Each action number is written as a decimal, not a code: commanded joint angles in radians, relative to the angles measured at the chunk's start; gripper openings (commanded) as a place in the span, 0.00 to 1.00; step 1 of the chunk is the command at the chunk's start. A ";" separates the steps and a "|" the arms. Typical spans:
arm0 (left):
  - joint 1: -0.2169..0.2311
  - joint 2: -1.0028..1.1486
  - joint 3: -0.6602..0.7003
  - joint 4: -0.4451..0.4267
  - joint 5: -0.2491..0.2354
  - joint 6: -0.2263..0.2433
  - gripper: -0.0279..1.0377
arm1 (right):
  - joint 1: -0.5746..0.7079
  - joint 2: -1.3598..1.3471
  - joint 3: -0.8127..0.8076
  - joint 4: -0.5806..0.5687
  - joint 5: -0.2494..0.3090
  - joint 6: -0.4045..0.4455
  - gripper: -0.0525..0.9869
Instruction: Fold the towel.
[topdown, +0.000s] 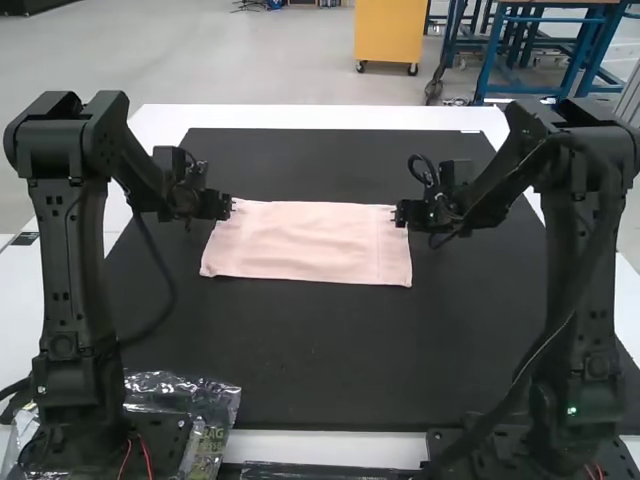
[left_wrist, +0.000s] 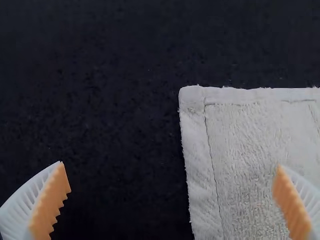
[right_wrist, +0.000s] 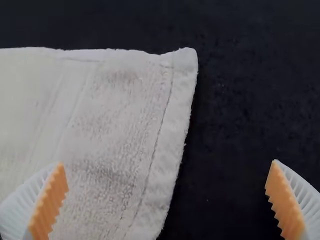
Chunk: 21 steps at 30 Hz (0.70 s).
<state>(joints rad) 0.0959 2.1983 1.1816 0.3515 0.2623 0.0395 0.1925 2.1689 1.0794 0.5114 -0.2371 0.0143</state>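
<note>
— Where's the towel (topdown: 310, 243)?
— Lying flat on the black mat (topdown: 350, 350), long sides running across.
— Left gripper (topdown: 230, 207)?
— By the towel's far left corner, fingers spread wide.
— And right gripper (topdown: 397, 214)?
— By the far right corner, fingers wide apart too, nothing clamped in either.

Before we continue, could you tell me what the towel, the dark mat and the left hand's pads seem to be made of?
Towel: probably cotton terry, soft and matte, judging by looped pile.
Mat: dull, finely speckled; rubber or felt, I can't tell.
Pads of the left hand: likely matte rubber, with moulded ridges.
</note>
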 joint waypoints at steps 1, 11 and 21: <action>-0.013 0.012 0.019 -0.011 0.006 0.022 0.92 | 0.032 0.019 0.030 -0.004 -0.005 -0.016 0.92; -0.027 0.014 0.016 -0.075 0.003 0.048 0.92 | 0.041 0.034 0.042 -0.016 0.012 -0.043 0.92; -0.035 0.046 -0.007 -0.046 -0.015 0.085 0.78 | 0.039 0.062 0.037 -0.036 0.019 -0.083 0.41</action>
<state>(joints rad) 0.0830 2.2055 1.1820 0.3073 0.2375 0.0929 0.2138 2.1921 1.1080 0.4885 -0.1967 -0.0540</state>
